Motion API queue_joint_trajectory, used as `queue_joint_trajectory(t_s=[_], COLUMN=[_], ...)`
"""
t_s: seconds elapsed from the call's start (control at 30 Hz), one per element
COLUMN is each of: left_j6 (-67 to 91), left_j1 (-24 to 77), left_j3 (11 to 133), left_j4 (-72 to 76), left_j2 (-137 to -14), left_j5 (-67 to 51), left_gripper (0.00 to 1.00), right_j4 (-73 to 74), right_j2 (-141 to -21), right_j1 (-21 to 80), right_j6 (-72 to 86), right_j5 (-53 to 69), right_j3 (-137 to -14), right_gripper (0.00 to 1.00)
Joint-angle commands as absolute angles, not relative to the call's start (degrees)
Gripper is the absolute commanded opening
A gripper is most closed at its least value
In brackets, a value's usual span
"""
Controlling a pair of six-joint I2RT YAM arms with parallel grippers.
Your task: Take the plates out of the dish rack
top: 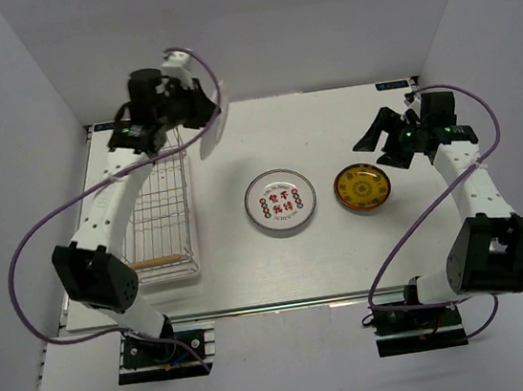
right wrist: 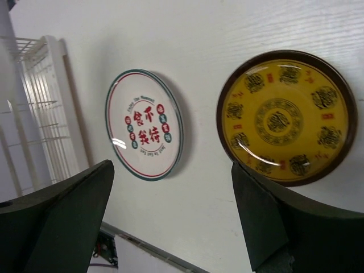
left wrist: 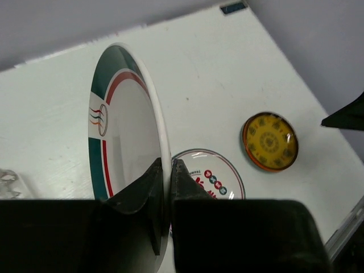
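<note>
Mid-unload: left hand clamps teal-red ringed plate edge-up, awaiting flat placement on tabletop; right hand apart, empty.

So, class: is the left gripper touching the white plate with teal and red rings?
Touching. In the left wrist view the left gripper pinches the ringed plate at its rim, a finger pressed on each face.
</note>
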State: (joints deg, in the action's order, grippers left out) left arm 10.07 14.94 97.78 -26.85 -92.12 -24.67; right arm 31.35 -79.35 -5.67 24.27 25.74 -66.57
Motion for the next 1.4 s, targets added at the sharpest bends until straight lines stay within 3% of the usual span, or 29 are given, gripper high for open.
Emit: queue_joint_trajectory(t_s=[0.0, 0.23, 0.3, 0.47, 0.67, 1.07, 1.37], left_j6=[4.9, -4.9, -6.4, -8.5, -10.6, -14.1, -18.1], left_j1=[23.3, 36.7, 39.5, 46.5, 54.3, 64.2, 67.8], left_j3=[101.5, 103.0, 105.2, 106.9, 105.6, 101.9, 100.7], left_j4=[-26.9, -29.3, -30.8, -31.8, -31.1, -25.9, -21.5], left_j2=[-93.4, -99.0, -101.4, -104.1, -107.1, -108.4, -109.4], left_j5=[-14.2, -0.9, 9.6, 15.4, 24.1, 30.8, 36.5], left_gripper=[0.00, 0.00, 0.00, 0.00, 0.00, 0.00, 0.00], right_j4=[29.1, 32.3, 30.8, 26.7, 20.2, 17.8, 20.8], right_j2=[-82.2, -88.5, -88.2, -86.4, -86.3, -88.3, -89.5], right_j1=[-6.2, -6.4, -6.4, -5.5, -4.1, -2.2, -0.2], right_j6=[24.9, 26.5, 28.0, 31.8, 34.7, 36.1, 33.6], right_j5=[33.3, 37.3, 36.9, 34.0, 40.1, 46.9, 49.3], right_j3=[-70.8, -75.8, -75.2, -72.9, -71.9, -71.1, -66.9], right_gripper=[0.89, 0.89, 0.89, 0.89, 0.89, 0.88, 0.78])
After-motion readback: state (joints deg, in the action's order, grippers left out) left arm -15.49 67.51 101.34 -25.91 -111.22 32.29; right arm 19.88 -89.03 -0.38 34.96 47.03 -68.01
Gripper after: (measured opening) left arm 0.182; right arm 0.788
